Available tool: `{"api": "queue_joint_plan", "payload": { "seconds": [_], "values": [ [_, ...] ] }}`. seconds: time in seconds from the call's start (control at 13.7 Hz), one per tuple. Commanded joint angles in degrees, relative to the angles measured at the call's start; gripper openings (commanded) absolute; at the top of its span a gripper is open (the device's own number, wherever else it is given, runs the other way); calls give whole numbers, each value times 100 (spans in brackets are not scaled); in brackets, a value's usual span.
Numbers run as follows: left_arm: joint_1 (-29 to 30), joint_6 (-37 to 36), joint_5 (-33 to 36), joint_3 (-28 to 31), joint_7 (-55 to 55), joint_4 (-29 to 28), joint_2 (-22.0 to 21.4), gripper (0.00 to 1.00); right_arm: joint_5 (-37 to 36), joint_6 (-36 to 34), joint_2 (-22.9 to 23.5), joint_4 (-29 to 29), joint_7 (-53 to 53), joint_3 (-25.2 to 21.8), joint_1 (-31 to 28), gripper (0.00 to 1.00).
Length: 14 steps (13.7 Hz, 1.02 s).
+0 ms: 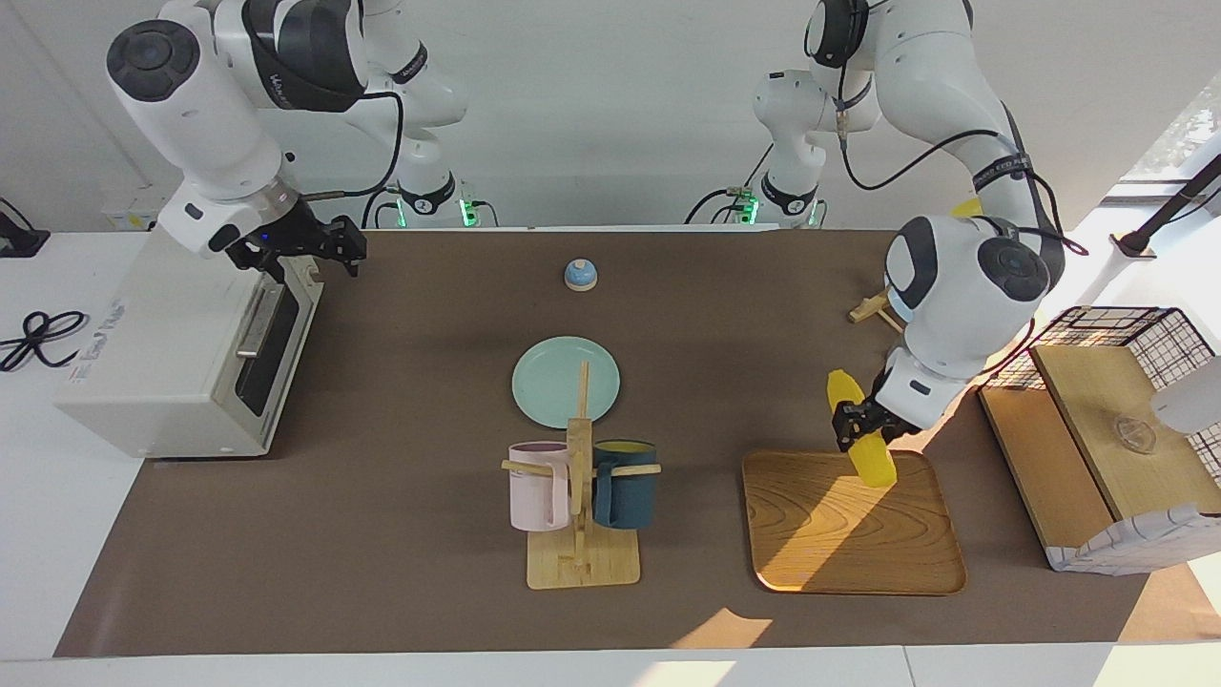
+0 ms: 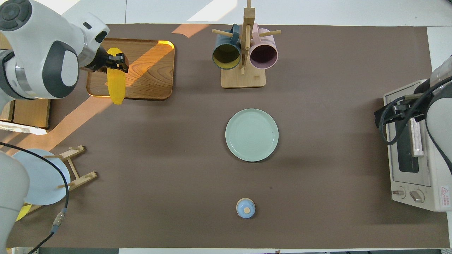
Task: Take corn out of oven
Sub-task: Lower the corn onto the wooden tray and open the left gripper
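Note:
The corn (image 1: 875, 460) is a bright yellow cob, out of the oven. My left gripper (image 1: 863, 427) is shut on its middle and holds it tilted in the air over the edge of the wooden tray (image 1: 849, 544) nearest the robots. It also shows in the overhead view (image 2: 116, 84), held by the left gripper (image 2: 114, 63). The off-white oven (image 1: 172, 363) stands at the right arm's end of the table. Its dark glass door with the bar handle (image 1: 256, 326) looks shut. My right gripper (image 1: 310, 253) is at the door's top edge (image 2: 400, 109).
A pale green plate (image 1: 548, 382) lies mid-table. A wooden mug rack (image 1: 579, 534) holds a pink mug and a dark blue mug. A small blue knobbed lid (image 1: 580, 275) lies nearer the robots. A wire basket with wooden boxes (image 1: 1107, 420) and a plate rack (image 2: 72, 165) stand at the left arm's end.

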Motion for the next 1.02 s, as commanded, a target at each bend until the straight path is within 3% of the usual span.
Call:
{"api": "queue_joint_plan", "payload": {
  "seconds": [0.0,0.44,0.51,0.58,0.8,0.95],
  "values": [
    [302,412,-163,-148,479,1150,1188,0,115,-66,-121,-177,61,-131,8,100],
    [251,1125,-93,-167,893,677,1198,0,115,162,-217,-309,167,-175,61,100],
    [233,1205,-93,-166,893,598,1172,38,115,154,-217,-309,167,-175,70,100],
    [268,1075,-93,-158,893,623,1145,99,115,162,-217,-309,167,-175,78,100],
    [312,391,-102,-149,885,641,839,100,115,180,-217,-300,149,-175,87,100],
    [364,248,-111,-131,859,589,409,100,115,145,-217,-309,149,-175,78,100]
  ]
}}
